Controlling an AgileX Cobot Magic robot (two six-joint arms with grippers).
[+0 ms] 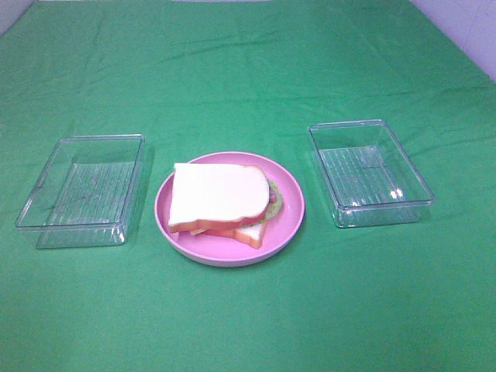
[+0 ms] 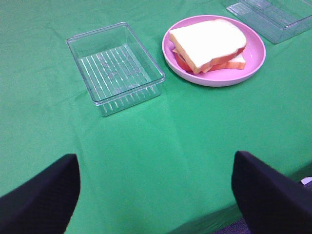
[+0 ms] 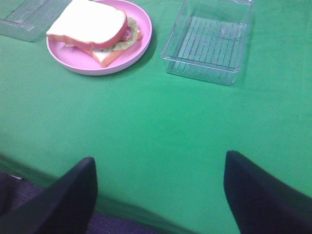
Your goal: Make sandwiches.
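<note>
A stacked sandwich point(image 1: 221, 198) sits on a round pink plate point(image 1: 291, 209) at the table's middle. The top white bread slice with orange-brown crust covers most layers; lettuce and reddish meat peek out on its right side point(image 3: 127, 38), and a second bread slice lies underneath. It also shows in the left wrist view point(image 2: 209, 44). Neither gripper appears in the exterior view. My left gripper point(image 2: 155, 192) and right gripper point(image 3: 160, 192) are both open and empty, back near the table's front edge, far from the plate.
A clear plastic tray point(image 1: 81, 190) stands left of the plate and another point(image 1: 368, 172) stands right of it; both hold nothing. A green cloth point(image 1: 248, 325) covers the table. The table's front edge shows in the right wrist view point(image 3: 44, 183).
</note>
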